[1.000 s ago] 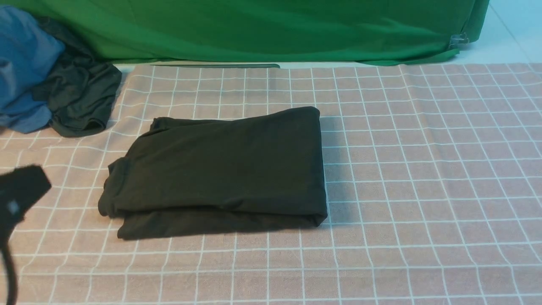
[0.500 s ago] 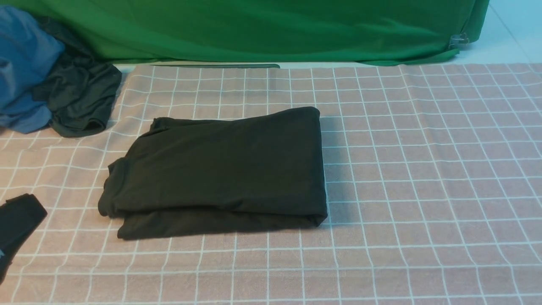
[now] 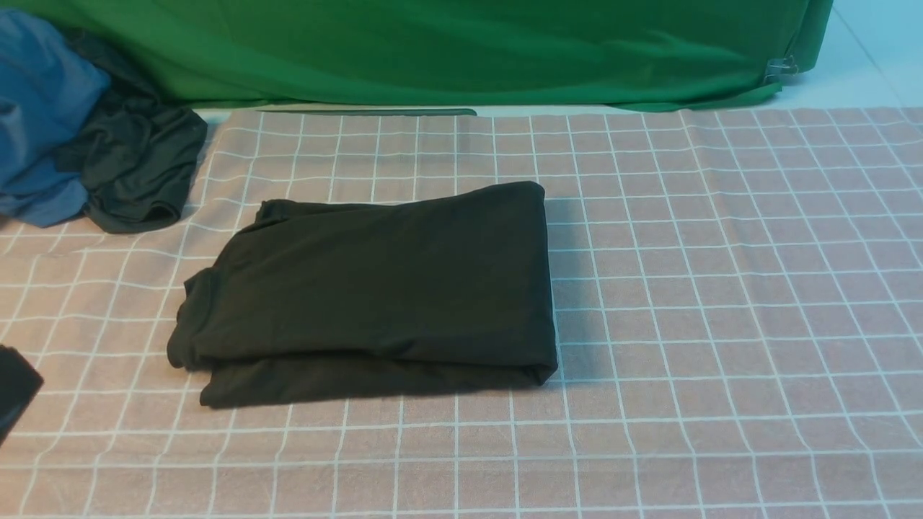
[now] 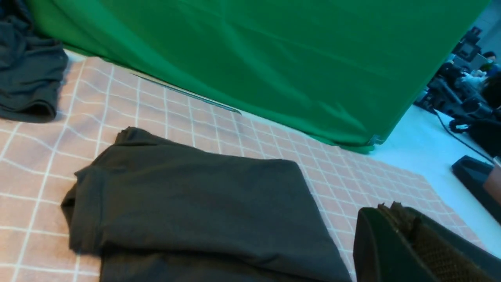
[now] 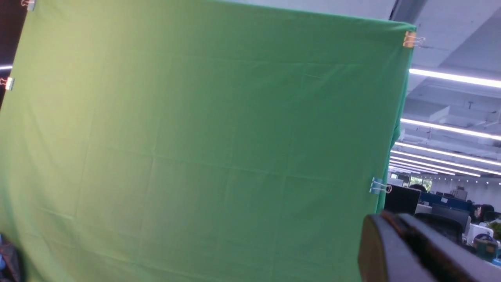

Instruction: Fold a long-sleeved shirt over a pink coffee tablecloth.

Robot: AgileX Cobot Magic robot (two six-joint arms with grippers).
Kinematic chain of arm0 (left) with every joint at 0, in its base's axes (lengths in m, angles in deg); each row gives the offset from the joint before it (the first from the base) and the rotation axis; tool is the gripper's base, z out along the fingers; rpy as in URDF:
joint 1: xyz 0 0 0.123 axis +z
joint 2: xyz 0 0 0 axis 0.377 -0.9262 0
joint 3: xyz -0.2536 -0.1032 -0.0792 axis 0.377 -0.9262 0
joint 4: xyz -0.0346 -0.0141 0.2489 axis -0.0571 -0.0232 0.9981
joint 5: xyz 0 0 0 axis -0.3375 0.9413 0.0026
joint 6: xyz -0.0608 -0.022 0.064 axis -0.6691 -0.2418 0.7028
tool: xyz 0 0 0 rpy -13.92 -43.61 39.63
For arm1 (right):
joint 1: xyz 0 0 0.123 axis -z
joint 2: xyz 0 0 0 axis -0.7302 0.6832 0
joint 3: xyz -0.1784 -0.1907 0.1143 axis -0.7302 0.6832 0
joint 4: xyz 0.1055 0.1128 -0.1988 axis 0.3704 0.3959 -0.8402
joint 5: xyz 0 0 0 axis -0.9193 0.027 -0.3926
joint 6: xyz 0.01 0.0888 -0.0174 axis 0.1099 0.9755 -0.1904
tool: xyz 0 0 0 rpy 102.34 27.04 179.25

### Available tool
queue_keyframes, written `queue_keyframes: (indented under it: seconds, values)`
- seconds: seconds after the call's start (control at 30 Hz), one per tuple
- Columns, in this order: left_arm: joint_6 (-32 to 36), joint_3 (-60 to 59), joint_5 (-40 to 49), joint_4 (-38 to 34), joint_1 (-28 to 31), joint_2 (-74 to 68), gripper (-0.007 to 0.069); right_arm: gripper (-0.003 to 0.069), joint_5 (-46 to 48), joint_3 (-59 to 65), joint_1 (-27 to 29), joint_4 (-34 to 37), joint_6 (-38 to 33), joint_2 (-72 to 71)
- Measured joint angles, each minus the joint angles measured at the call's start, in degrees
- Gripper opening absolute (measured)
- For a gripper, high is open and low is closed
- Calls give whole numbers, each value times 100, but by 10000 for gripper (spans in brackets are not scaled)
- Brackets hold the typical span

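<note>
1. Black soft-knit long-sleeved shirt lies folded into a compact, roughly rectangular bundle, resting flat on the dusty-pink tablecloth with a grid of thin white lines, left of the cloth's middle in the front view.
2. The same folded shirt fills the lower part of the left wrist view, with no jaws touching it.
3. The left gripper shows only as a dark corner at the left edge of the front view, well apart from the shirt; its jaws are together.
4. The right gripper appears only in its own wrist view as 1 dark finger, raised and facing the plain bright green cloth; its jaws are shut.
5. A crumpled dark grey-green garment and a blue garment lie together at the far left corner.
</note>
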Motion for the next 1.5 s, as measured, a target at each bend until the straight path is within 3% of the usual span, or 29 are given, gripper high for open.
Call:
queue_keyframes:
  seconds: [0.33,1.13,1.3,1.5]
  values:
    - [7,-416,-933,190,0,38,13,55,124,0,0,0,0,-39]
    - [19,-440,-996,247,0,38,13,91,147,0,0,0,0,-39]
    - [29,-532,-1105,687,0,38,13,91,147,0,0,0,0,-39]
    - [29,-1750,-2223,1271,94,248,13,106,147,0,0,0,0,-39]
